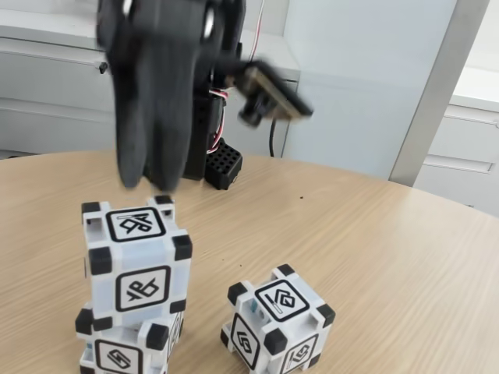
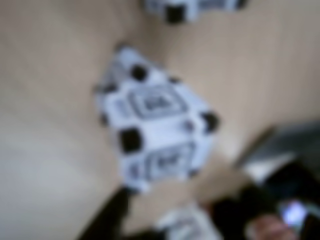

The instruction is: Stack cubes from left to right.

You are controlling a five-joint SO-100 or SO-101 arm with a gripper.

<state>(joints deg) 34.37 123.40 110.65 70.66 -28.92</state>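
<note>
Item: white plastic cube with black corner blocks (image 1: pixel 139 265), seated on a second like cube (image 1: pixel 125 351), left in the fixed view, slightly skewed, likely just stacked; third cube (image 1: pixel 277 327) alone beside them on the round wooden worktop (image 1: pixel 374 257), probably next; black gripper (image 1: pixel 148 183) hovers just above the stack, blurred, whether spread or pressed together I cannot tell; grey cabinets (image 1: pixel 47 86) behind; nothing blocks the third cube.

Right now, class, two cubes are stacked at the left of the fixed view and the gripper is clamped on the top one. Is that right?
Not quite. In the fixed view the gripper hangs just above the top cube, not clamped on it. The stack stands at the left as stated.
</note>
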